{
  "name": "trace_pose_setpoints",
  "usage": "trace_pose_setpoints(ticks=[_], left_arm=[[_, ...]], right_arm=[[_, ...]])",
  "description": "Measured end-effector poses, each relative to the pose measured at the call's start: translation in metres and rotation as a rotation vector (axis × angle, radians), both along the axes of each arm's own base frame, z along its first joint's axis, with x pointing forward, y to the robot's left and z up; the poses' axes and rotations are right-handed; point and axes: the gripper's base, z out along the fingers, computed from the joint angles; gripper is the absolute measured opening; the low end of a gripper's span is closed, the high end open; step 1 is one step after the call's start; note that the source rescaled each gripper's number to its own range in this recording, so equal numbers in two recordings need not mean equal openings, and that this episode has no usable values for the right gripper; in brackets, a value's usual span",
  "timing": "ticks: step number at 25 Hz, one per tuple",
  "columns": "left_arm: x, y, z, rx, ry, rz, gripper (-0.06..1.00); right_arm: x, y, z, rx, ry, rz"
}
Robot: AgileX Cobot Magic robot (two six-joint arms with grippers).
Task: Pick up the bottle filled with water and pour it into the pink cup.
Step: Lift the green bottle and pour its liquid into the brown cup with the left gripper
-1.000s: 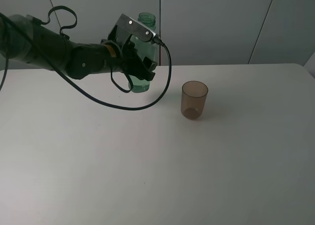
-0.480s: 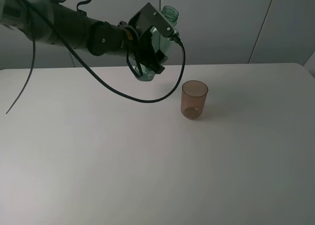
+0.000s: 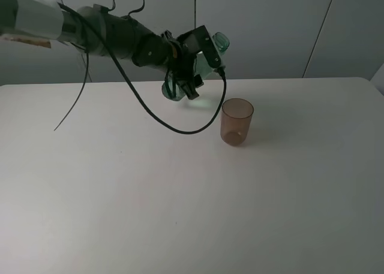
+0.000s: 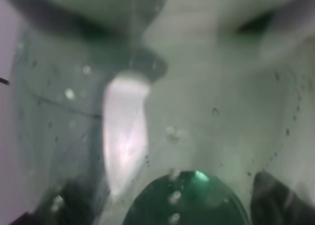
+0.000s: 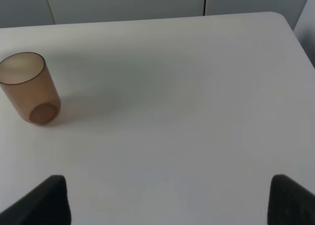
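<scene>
Since earlier, the tall see-through green plastic bottle (image 3: 219, 42) has tilted neck-right, upper centre, clenched in the left tool (image 3: 187, 73); the small brownish-pink plastic cup (image 3: 237, 122) stands lower right.

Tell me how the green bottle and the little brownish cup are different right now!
The bottle is green-tinted; the pink cup is brownish-pink. The bottle is up in the air, tilted, gripped by the left tool; the pink cup stands upright on the table. The bottle has a narrow neck; the pink cup has a wide mouth. Both are see-through and lidless.
</scene>
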Motion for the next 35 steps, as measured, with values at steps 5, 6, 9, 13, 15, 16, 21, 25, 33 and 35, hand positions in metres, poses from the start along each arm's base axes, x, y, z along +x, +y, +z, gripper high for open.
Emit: trace_pose_setpoints(ticks=[5,6,9,13,15,16,21,25,33,35], left_arm=[[0.010,-0.004,0.008,0.121,-0.098,-0.035,0.02],[0.011,-0.004,0.007,0.142,-0.105,-0.028,0.02],[0.013,-0.006,0.004,0.179,-0.128,-0.010,0.02],[0.012,-0.009,0.001,0.201,-0.152,-0.022,0.02],[0.010,-0.013,0.003,0.218,-0.173,-0.042,0.02],[0.011,-0.013,0.004,0.222,-0.185,-0.052,0.02],[0.008,-0.020,0.006,0.246,-0.242,-0.121,0.02],[0.005,-0.025,0.007,0.276,-0.275,-0.152,0.02],[0.005,-0.027,0.009,0.302,-0.320,-0.180,0.02],[0.005,-0.028,0.010,0.300,-0.329,-0.189,0.02]], right_arm=[[0.000,0.000,0.000,0.000,0.000,0.000],[0.000,0.000,0.000,0.000,0.000,0.000],[0.000,0.000,0.000,0.000,0.000,0.000],[0.000,0.000,0.000,0.000,0.000,0.000],[0.000,0.000,0.000,0.000,0.000,0.000],[0.000,0.000,0.000,0.000,0.000,0.000],[0.000,0.000,0.000,0.000,0.000,0.000],[0.000,0.000,0.000,0.000,0.000,0.000],[0.000,0.000,0.000,0.000,0.000,0.000],[0.000,0.000,0.000,0.000,0.000,0.000]])
